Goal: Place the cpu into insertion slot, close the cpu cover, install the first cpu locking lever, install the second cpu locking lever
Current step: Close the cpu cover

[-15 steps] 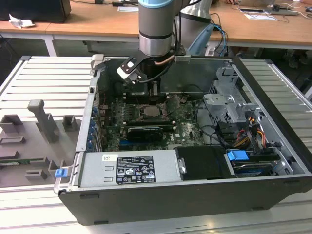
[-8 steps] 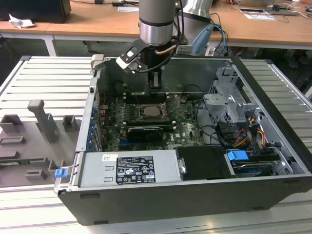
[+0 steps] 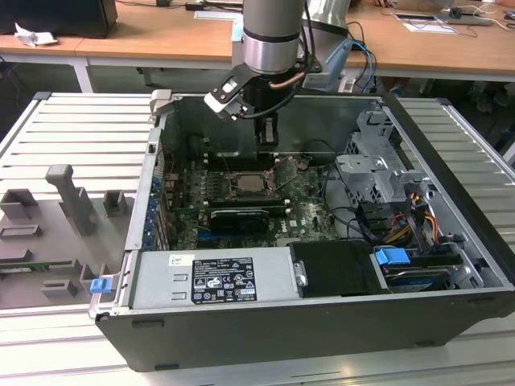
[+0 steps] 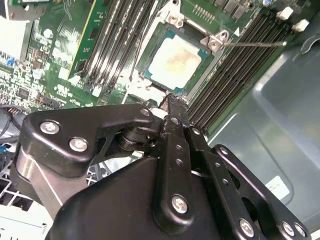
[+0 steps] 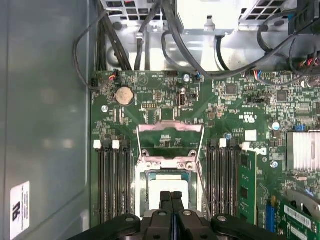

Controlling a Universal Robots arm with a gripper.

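The cpu (image 4: 175, 62) lies flat in the insertion slot (image 4: 150, 37), its pale silvery-beige face up, with green board around it. In the first wrist view the cpu (image 5: 161, 184) is partly hidden behind my fingers. The cpu cover (image 5: 170, 128) stands open, hinged back from the socket, and board shows through its square cut-out. A thin wire locking lever (image 4: 255, 44) sticks out beside the socket, unlatched. My gripper (image 5: 171, 195) hangs just above the socket's edge, shut with nothing between its fingers. In the exterior view the gripper (image 3: 268, 143) points down into the case over the slot (image 3: 249, 183).
Long black memory slots (image 5: 112, 180) flank the socket on both sides. A coin battery (image 5: 124, 95) and black cables (image 5: 172, 35) lie beyond the cover. The grey case wall (image 5: 45, 120) is close by. A power supply (image 3: 213, 277) and a drive cage (image 3: 378, 173) fill the case's front and right.
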